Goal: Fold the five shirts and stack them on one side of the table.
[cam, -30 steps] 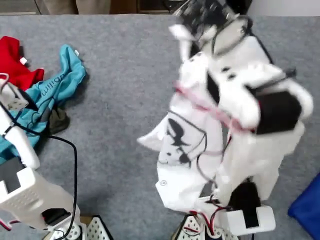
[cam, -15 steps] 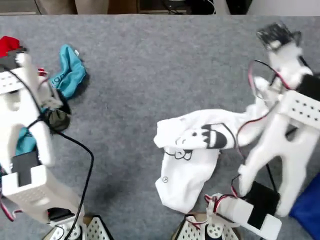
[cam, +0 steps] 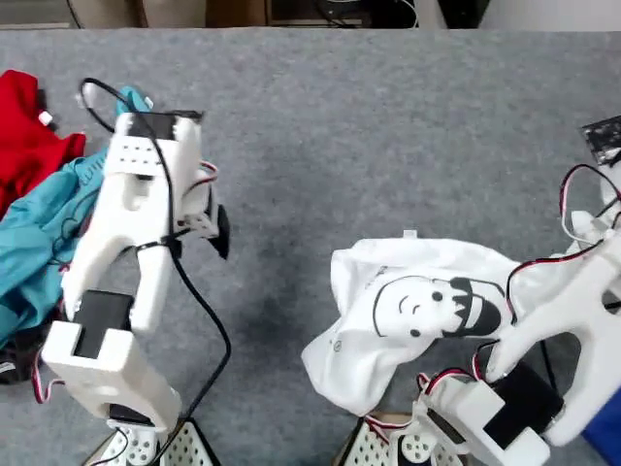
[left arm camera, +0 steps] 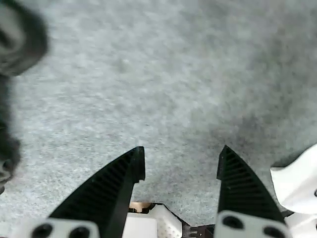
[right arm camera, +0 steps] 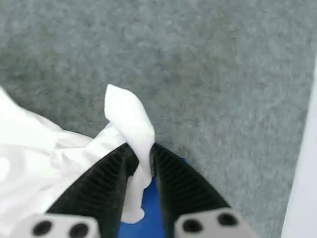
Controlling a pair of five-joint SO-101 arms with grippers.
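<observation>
One white shirt [cam: 427,291] | right end effector [right arm camera: 140,150] pinches its edge, possibly sleeve

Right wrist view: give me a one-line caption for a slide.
Right gripper shut on a pinched fold of the white shirt, over the grey table.

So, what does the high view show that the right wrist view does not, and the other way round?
The high view gives the red shirt and the teal shirt heaped on the left arm's side, the left arm's tool open over the bare surface, and the whole face print on the white shirt. The right wrist view gives the grip itself: the right tool shut on a fold of that shirt. Both share the white shirt and the grey table.
</observation>
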